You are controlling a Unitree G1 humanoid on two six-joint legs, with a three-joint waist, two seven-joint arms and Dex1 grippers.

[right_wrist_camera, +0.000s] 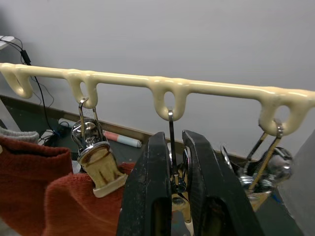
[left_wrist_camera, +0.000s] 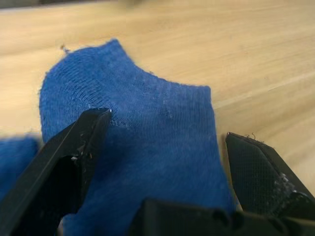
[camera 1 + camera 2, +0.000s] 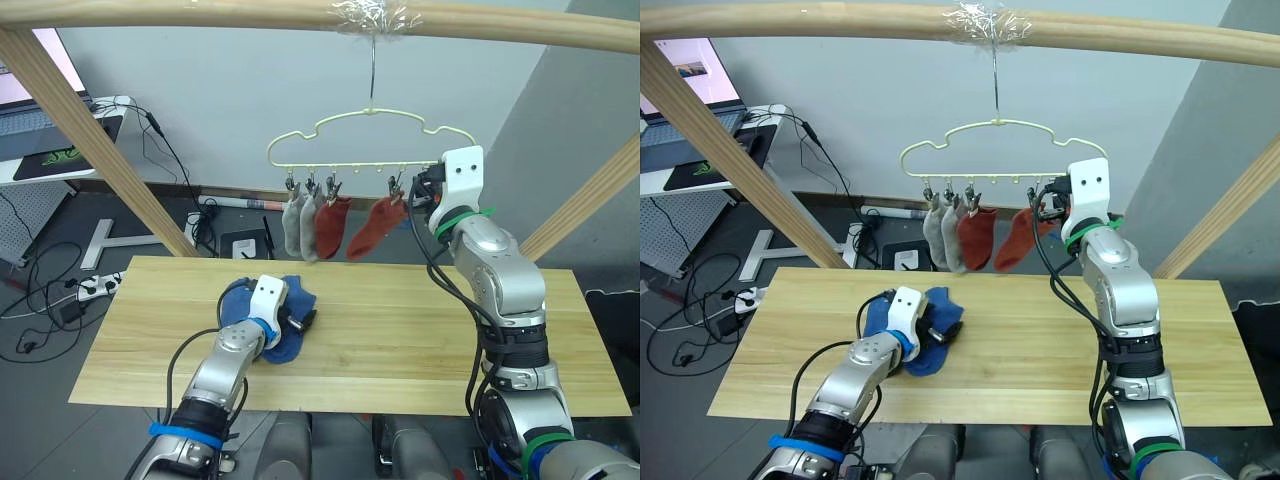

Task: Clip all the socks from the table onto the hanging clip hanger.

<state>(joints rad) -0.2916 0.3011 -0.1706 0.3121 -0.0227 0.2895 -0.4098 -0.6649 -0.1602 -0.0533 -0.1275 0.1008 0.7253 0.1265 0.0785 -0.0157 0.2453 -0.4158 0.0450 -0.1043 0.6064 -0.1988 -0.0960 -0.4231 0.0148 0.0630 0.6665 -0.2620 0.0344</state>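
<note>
Item one, your table (image 3: 420,340): a long light wood plank top, bare across its right half. Item two, the wooden frame beam (image 3: 200,12) running overhead, with slanted posts at either side; the clip hanger (image 3: 368,140) hangs from it by its hook, above the table's far edge, a pale-yellow cloud-shaped wire. Item three, the socks already hung in a row under the hanger: two light grey socks (image 3: 296,224) toward the left, then two rust red socks (image 3: 333,226), the second red one just beside your right gripper. Item four, the blue socks (image 3: 290,318) lying bunched on the table, left of centre, toward its far edge. Item five, your left gripper (image 2: 167,137), low over the blue socks with its jaws spread apart, one finger resting on the fabric and the other off its edge over bare wood. Item six, your right gripper (image 1: 174,184), raised to the hanger's right end with its jaws pressed together around a small metal clip (image 1: 173,179) hanging from the rail; further clips dangle on either side.
</note>
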